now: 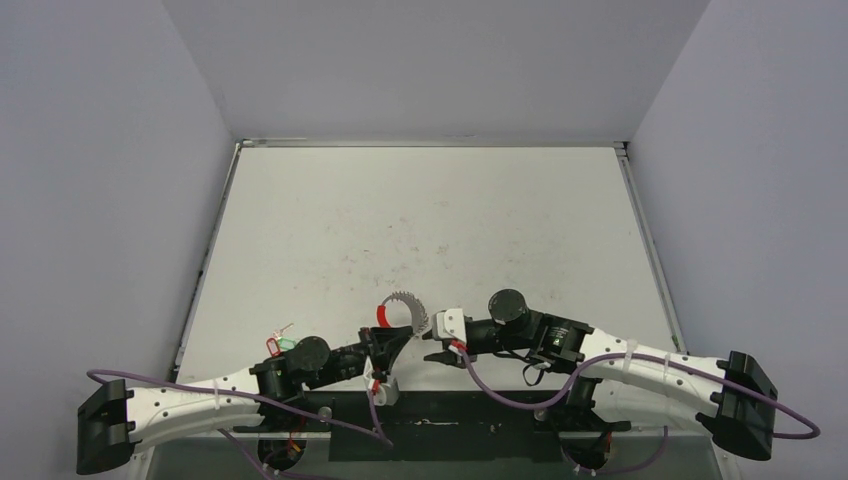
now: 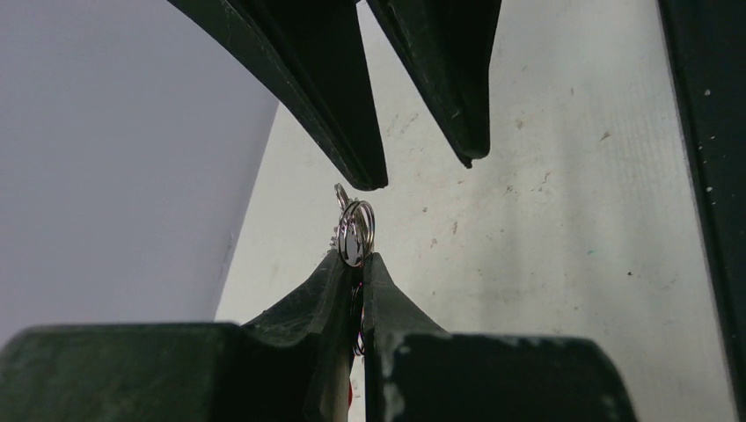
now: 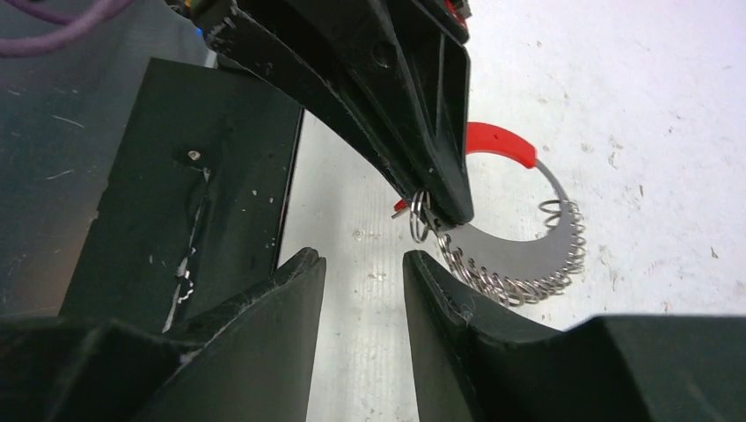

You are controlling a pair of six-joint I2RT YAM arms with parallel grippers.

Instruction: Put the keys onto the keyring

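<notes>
1. The left tool (image 2: 359, 261) is pinched together on the keyring (image 3: 510, 242), its tips closed over small wire loops at the ring's edge, above the near middle of the bench (image 1: 500, 230).
2. The keyring, a grey crescent with a red plastic piece (image 3: 500, 142) on its rim and a row of small wire loops strung along it, juts out on the far side of the left tool.
3. The right tool (image 3: 363, 261) faces the left tool from the right, jaws apart, with only bare bench showing between them. Its fingertips are just beside the left tool's tips and apart from the ring.
4. The keys (image 1: 280, 343), seen from above as red and green tags, lie on the bench at the near left, just beside the left arm (image 1: 200, 395) and well apart from the keyring. They are too small to count.
</notes>
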